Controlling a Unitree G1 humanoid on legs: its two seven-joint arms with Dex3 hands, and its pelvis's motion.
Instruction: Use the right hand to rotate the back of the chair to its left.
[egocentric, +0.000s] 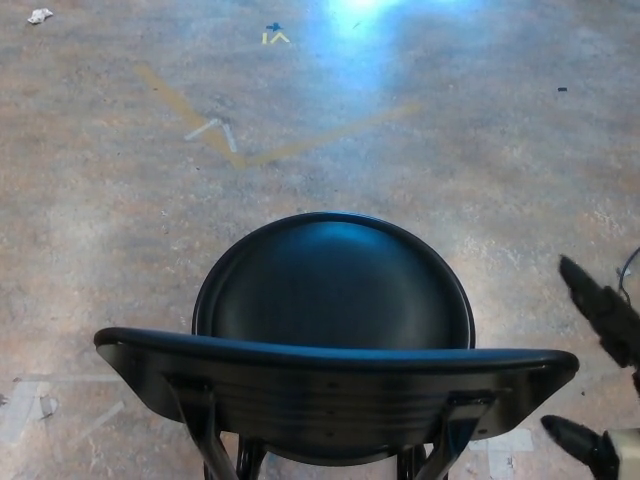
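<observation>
chair (335, 350): one, black, bottom centre of the head view, round seat facing away, curved backrest (335, 385) nearest the camera
right hand (598, 370): at the right edge, just beside the backrest's right end, apart from it, no contact seen
hand state: fingers spread, holding nothing; one finger (597, 300) points up-left above backrest level, another (570, 438) points left lower down
left hand: not in sight
hand vs chair: hand sits right of the seat, level with the backrest end
floor (120, 230): mottled concrete, blue glare at top centre
tape marks (215, 130): a few strips, tan and white, upper left, well apart from chair
count: one chair, one hand, two fingers showing
cable (628, 300): thin dark one at right edge
</observation>
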